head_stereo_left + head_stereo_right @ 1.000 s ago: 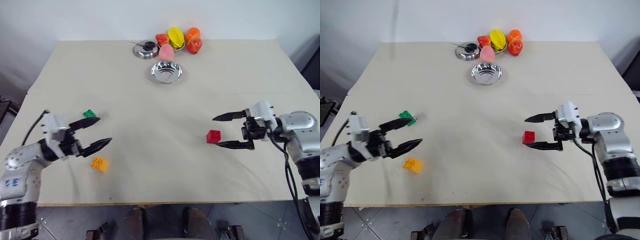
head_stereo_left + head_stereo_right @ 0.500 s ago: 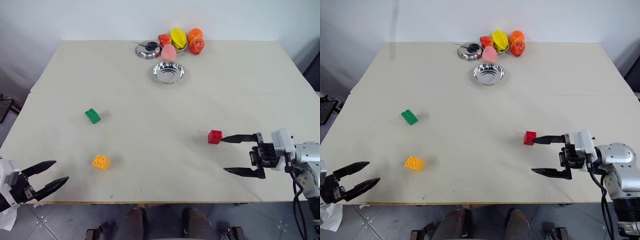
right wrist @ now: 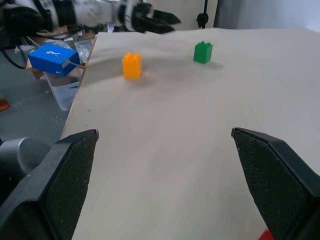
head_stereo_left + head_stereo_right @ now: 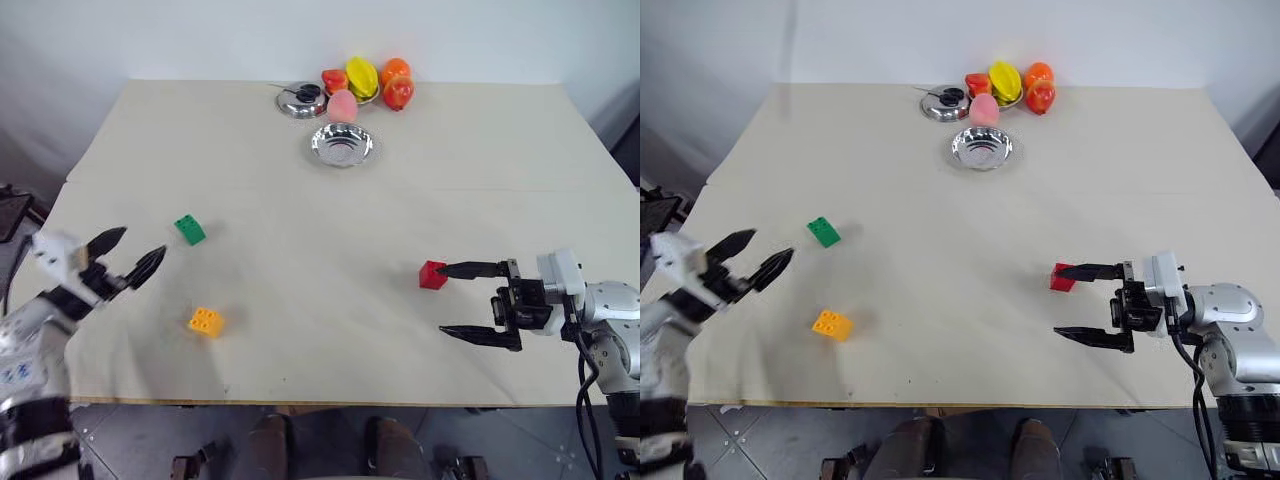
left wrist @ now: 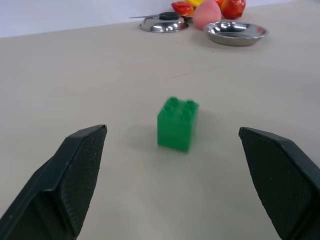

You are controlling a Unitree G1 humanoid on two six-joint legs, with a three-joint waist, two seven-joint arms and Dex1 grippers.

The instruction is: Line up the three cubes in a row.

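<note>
plainly, both grippers, left gripper [image 4: 128, 256] and right gripper [image 4: 470, 300], were held wide, empty; the red cube [image 4: 432, 275] was touched by no fingertip.

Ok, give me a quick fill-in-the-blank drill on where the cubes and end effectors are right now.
1. The left end effector is open and faces the ____ cube.
2. One fingertip of the open right end effector is nearest the ____ cube.
3. The orange-yellow cube lies nearer the robot than the green cube, and both are on the robot's ____ side of the table.
4. The red cube stands ____ from the other two.

Missing words: green; red; left; apart
</note>
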